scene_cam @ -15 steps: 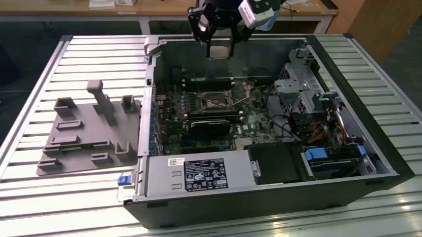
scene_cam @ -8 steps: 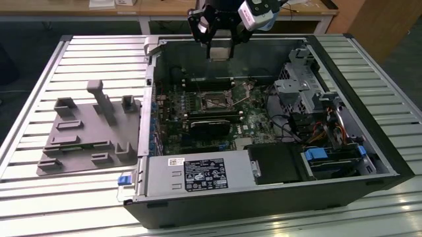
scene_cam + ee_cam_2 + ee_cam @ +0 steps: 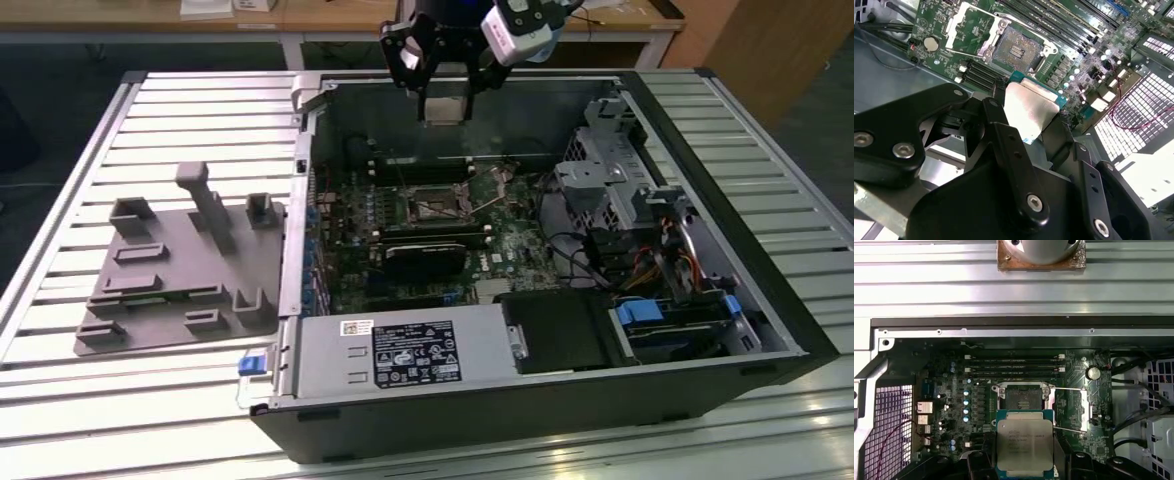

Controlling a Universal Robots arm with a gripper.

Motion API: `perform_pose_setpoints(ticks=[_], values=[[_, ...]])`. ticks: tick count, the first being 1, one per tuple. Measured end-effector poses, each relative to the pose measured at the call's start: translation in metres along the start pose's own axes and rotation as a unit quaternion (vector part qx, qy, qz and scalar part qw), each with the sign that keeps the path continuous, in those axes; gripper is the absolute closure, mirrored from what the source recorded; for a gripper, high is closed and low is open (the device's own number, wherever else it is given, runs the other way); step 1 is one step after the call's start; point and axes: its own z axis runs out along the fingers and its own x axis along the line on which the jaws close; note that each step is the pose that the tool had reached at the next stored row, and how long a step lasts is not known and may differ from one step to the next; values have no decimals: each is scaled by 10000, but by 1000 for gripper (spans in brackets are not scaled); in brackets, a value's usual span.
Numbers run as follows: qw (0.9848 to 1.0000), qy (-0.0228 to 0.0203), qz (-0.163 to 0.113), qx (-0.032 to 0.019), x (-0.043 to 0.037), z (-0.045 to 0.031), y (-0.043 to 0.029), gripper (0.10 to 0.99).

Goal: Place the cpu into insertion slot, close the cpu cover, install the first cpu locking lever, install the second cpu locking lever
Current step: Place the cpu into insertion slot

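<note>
My gripper [image 3: 446, 92] hangs above the far side of the open computer case, shut on the cpu [image 3: 445, 108]. In both wrist views the cpu [image 3: 1025, 444] [image 3: 1030, 111] shows its dull silver top and green rim between the black fingers [image 3: 1000, 107]. The insertion slot [image 3: 1021, 399] [image 3: 1016, 49] [image 3: 434, 208] lies bare on the green motherboard below, with nothing in it. The cpu cover [image 3: 1070, 409] [image 3: 966, 27] is swung open beside the slot. Two thin wire levers [image 3: 1069, 389] stand raised along the cover.
Long black memory slots [image 3: 1014, 365] run beside the socket. A black block [image 3: 427, 262] sits on the board in front of it. Drive cage and cables [image 3: 627, 200] fill the case's right side in the exterior view. A grey fixture tray [image 3: 174, 270] lies on the slatted table [image 3: 80, 400].
</note>
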Motion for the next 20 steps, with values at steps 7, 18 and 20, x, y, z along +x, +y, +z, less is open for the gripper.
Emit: perform_pose_setpoints(ticks=[7,18,20], values=[[10000,-33,-2,11,1,37,-3,545],[9998,-163,-13,93,16,139,-13,545],[9998,-181,4,99,18,156,-15,545]])
